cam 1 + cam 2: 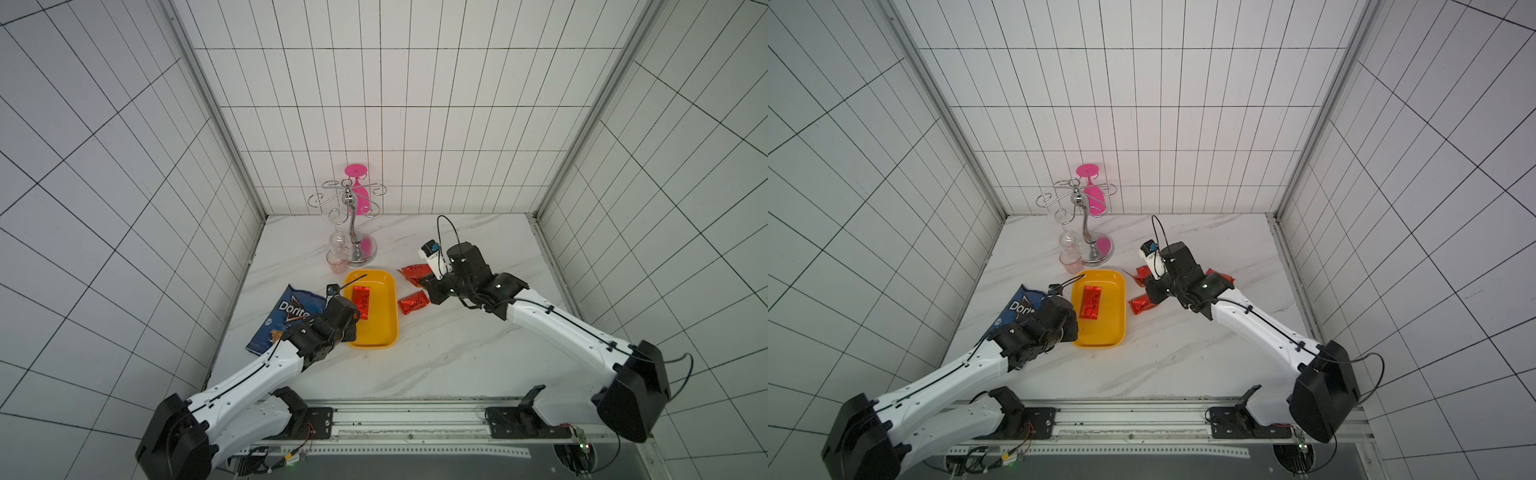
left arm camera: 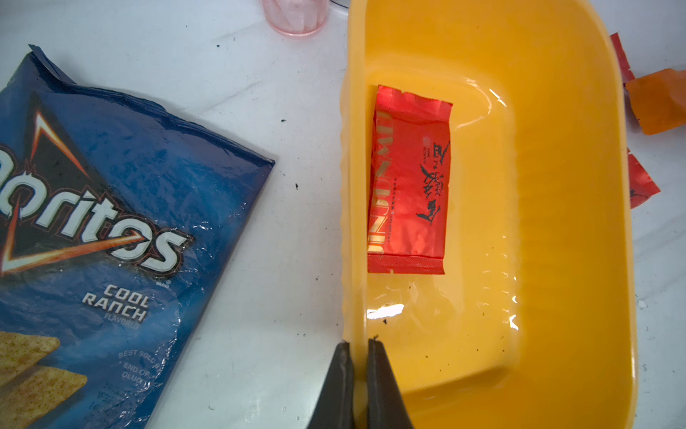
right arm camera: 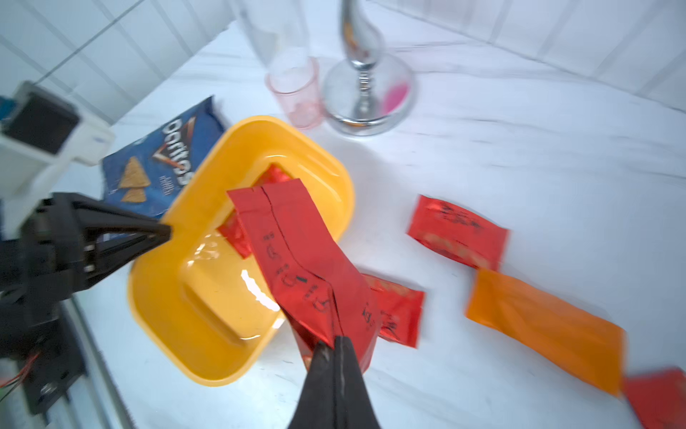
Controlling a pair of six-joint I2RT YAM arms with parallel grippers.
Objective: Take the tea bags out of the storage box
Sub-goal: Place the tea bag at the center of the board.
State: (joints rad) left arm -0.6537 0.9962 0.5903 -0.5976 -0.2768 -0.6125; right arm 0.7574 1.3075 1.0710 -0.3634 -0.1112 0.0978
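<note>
Over marble (image 3: 519, 167), right pincer (image 3: 333, 341) pinches tea bag (image 3: 297, 252).

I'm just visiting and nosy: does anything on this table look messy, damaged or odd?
Slightly. The blue Doritos bag lies flattened with a ragged, torn-open top. Dark specks dot the floor of the storage box. The red tea bag pinched by the right gripper is creased and bent.
</note>
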